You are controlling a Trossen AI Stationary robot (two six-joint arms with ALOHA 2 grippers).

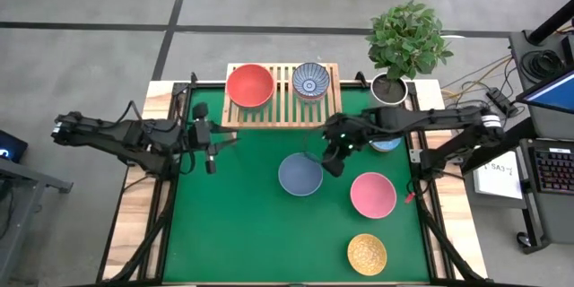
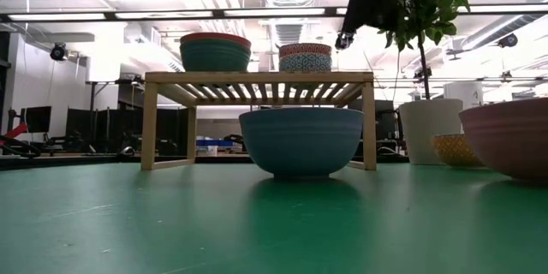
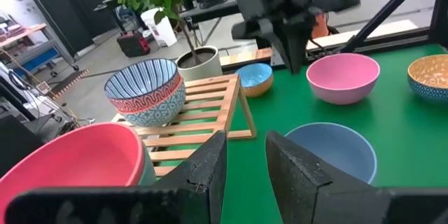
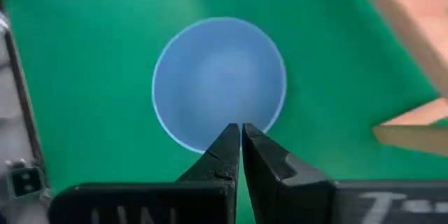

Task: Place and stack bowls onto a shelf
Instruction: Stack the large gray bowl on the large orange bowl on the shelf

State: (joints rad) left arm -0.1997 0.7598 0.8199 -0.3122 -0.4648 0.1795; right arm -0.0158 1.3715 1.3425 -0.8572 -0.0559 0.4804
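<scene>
At the far right corner of my green table mat [image 1: 242, 233] a leafy potted plant [image 1: 408, 36] stands in its white pot [image 1: 389, 90]. Off to my right I see a keyboard [image 1: 554, 166] and a tangle of cables [image 1: 475, 85] on the grey floor [image 1: 90, 63]. Pale wood table edges [image 1: 133, 206] border the mat.

1. Left gripper [image 3: 245, 164], fingers parted, empty.
2. Red bowl [image 3: 70, 161] and patterned bowl [image 3: 145, 92] on shelf [image 3: 203, 108].
3. Blue-grey bowl [image 3: 329, 147], pink bowl [image 3: 343, 77], yellow bowl [image 3: 428, 77] on green mat [image 3: 280, 112].
</scene>
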